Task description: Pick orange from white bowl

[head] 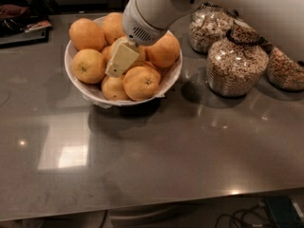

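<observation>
Grey glossy bench, light patches reflected on it front left. Single camera view, looking down from the front.

White bowl: sits back left on bench, upright, heaped with oranges above the rim.

Contents noted:
- the orange: yellower and duller than the rest, lies at left edge of the heap against the bowl's left wall, small stem mark facing camera
- brighter orange directly behind it
- another at the back of the heap, partly hidden by the arm
- one on the right side
- one at the front, stem mark visible
- one lower down at front left, partly covered by its neighbours

White arm enters from upper right, over the bowl. Gripper: pale cream, angled down and to the left into the middle of the heap, tip between the yellower orange and the front one, just beside both. Contact with either: cannot tell. Whether the gripper is open or closed: cannot tell, only one flat pale face shows.

Right of bowl, apart from it: three glass cereal jars, near one with a dark band at the neck, one behind, one at far right cut by the frame edge.

Dark clutter back left. Cables below the bench's front edge
</observation>
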Robot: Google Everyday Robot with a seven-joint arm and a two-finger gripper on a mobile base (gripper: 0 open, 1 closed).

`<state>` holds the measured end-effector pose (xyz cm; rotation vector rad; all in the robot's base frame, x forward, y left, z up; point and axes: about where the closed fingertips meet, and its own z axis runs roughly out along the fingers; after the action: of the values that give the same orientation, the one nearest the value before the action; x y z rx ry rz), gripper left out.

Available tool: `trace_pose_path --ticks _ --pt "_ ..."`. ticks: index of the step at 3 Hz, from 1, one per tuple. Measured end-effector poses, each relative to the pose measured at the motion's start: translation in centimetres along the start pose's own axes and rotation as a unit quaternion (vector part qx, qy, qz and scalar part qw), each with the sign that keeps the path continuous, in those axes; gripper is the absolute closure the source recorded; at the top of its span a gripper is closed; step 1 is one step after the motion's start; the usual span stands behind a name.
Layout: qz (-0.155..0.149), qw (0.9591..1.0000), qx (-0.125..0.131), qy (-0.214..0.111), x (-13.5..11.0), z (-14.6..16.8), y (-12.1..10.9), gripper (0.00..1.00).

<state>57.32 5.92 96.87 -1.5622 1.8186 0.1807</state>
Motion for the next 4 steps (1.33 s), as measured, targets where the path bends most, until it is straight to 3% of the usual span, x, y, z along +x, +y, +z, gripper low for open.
trace_pose_path --ticks 4 --pt "0.024 0.999 -0.005 0.037 0.8 4.4 -0.7 0.17"
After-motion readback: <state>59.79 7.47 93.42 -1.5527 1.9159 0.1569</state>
